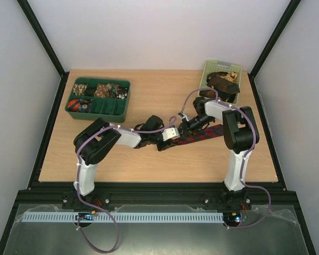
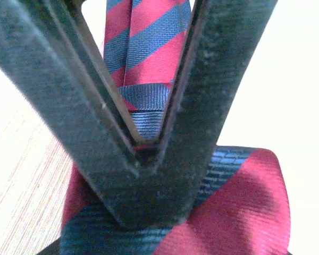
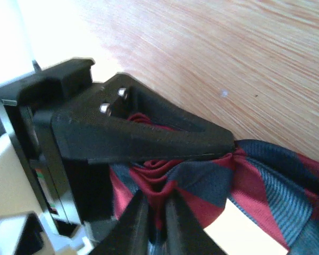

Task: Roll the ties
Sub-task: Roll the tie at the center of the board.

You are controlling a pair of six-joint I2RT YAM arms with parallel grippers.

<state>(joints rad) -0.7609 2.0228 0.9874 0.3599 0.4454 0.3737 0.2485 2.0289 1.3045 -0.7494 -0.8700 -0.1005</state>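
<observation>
A dark red tie with navy diagonal stripes (image 1: 206,132) lies across the table's middle right. Both grippers meet at its left end. My left gripper (image 1: 171,134) is shut on the tie; in the left wrist view its fingers close to a V (image 2: 146,153) over the striped fabric (image 2: 149,42). My right gripper (image 1: 186,126) is shut on a bunched fold of the same tie (image 3: 276,180); its fingertips (image 3: 157,212) pinch the cloth just below the left gripper's finger (image 3: 149,133). More dark ties (image 1: 223,82) lie piled in the basket.
A pale green plastic basket (image 1: 221,67) stands at the back right. A dark green divided tray (image 1: 124,104) at the back left holds several rolled items. The table's side and front edges are bounded by a black frame.
</observation>
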